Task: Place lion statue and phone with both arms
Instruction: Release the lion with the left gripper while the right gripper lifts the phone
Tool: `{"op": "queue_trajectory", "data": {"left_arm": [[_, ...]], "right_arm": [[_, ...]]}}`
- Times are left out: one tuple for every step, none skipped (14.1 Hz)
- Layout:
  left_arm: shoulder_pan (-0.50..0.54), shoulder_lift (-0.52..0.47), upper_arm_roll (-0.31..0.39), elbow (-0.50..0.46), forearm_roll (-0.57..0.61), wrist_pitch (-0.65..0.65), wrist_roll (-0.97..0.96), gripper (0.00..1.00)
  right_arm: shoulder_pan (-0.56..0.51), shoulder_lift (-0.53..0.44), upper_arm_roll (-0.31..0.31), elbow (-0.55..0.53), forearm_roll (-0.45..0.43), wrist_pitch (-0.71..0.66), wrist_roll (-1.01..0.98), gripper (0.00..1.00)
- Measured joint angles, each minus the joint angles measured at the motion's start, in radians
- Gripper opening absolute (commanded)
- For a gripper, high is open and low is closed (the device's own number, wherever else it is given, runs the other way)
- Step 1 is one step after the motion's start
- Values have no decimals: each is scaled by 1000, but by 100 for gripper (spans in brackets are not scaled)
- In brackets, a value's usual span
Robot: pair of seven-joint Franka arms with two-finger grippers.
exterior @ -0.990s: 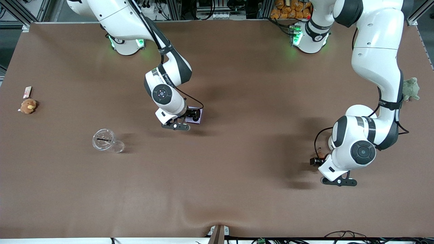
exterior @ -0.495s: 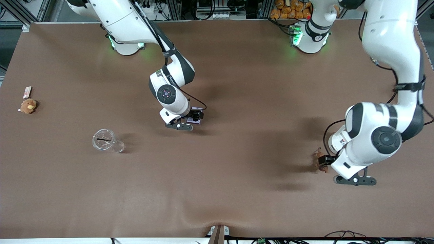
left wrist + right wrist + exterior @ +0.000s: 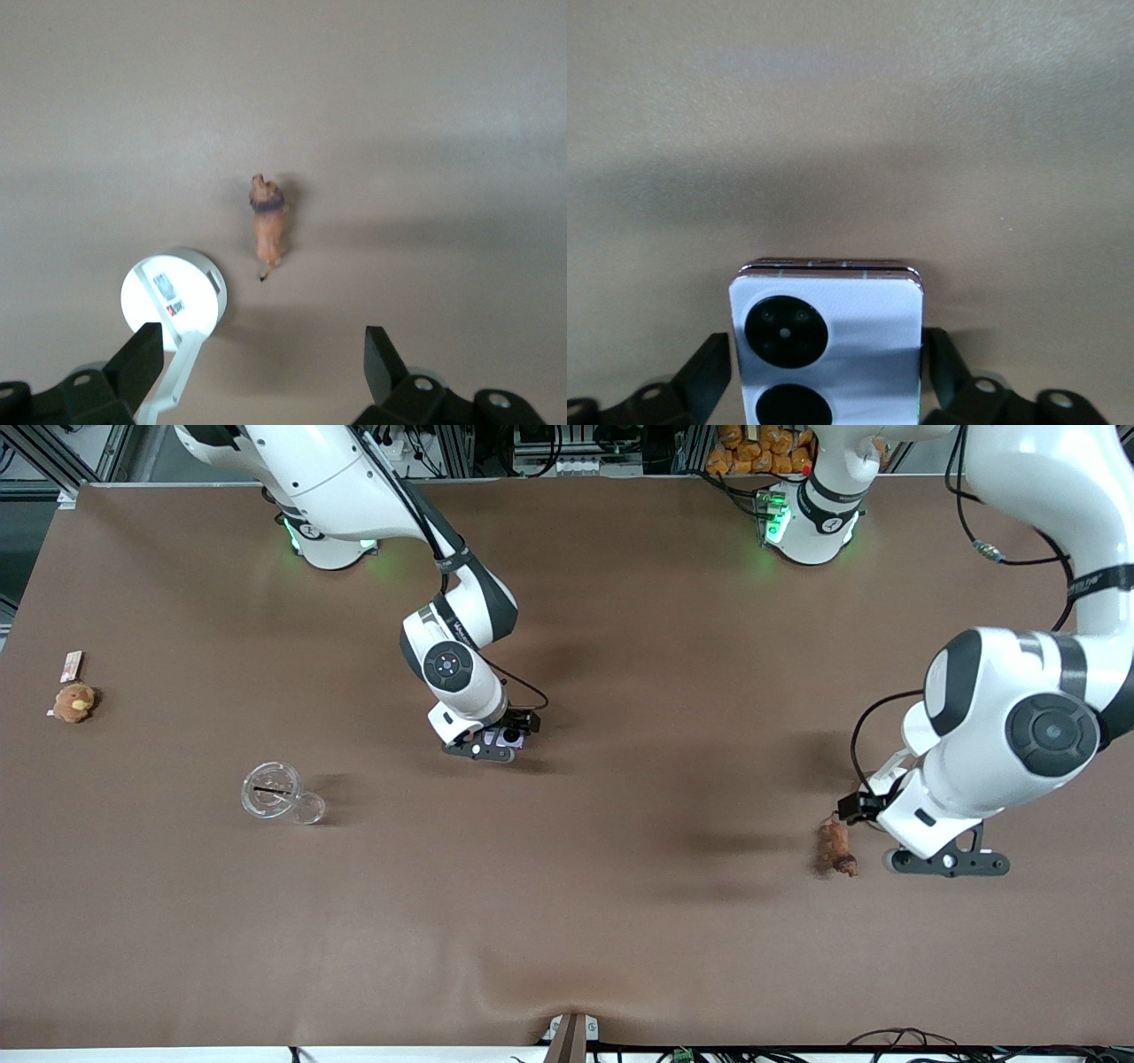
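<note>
The lavender phone (image 3: 511,736) lies flat on the brown table near its middle, two black camera circles up. My right gripper (image 3: 505,737) is down around it. In the right wrist view the phone (image 3: 828,305) fills the gap of the right gripper (image 3: 826,341), and both black fingers (image 3: 713,354) stand open at its sides. The small reddish-brown lion statue (image 3: 836,849) lies on the table toward the left arm's end, touched by nothing. My left gripper (image 3: 858,806) hangs open above the table beside it. In the left wrist view the lion statue (image 3: 268,221) lies well ahead of the left gripper (image 3: 261,335).
A clear drinking glass with a foot stands toward the right arm's end. An orange-brown plush toy (image 3: 73,702) and a small card (image 3: 71,665) lie at that end's edge. The table cover bulges at the front edge (image 3: 567,992).
The left arm has risen and drawn away from the lion statue, which stays on the table. The right gripper has sunk onto the phone and its fingers are still open at its sides.
</note>
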Motion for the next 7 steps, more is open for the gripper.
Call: {"op": "queue_trajectory", "data": {"left_arm": [[0,-41,-2,-49,-5,0,-1,100],[0,-82,-3,-98,-8,0,-1,100],[0,-123,-5,-145,-10,0,-1,100],[0,-165,-8,-191,-10,0,-1,100],[0,-203,-9,-226,-10,0,-1,100],[3,-235,-9,-245,-10,-1,-1,100],[10,-257,-8,-245,-10,-12,-1,100]], "right_arm": [[0,-7,-1,1,0,-7,0,0],[0,-8,-2,1,0,-7,0,0],[0,-6,-3,1,0,-7,0,0],[-1,-6,-4,4,0,-13,0,0],[-2,-6,-7,11,0,-31,0,0],[-6,-6,-12,28,0,-70,0,0],[-15,-8,-16,55,0,-119,0,0]]}}
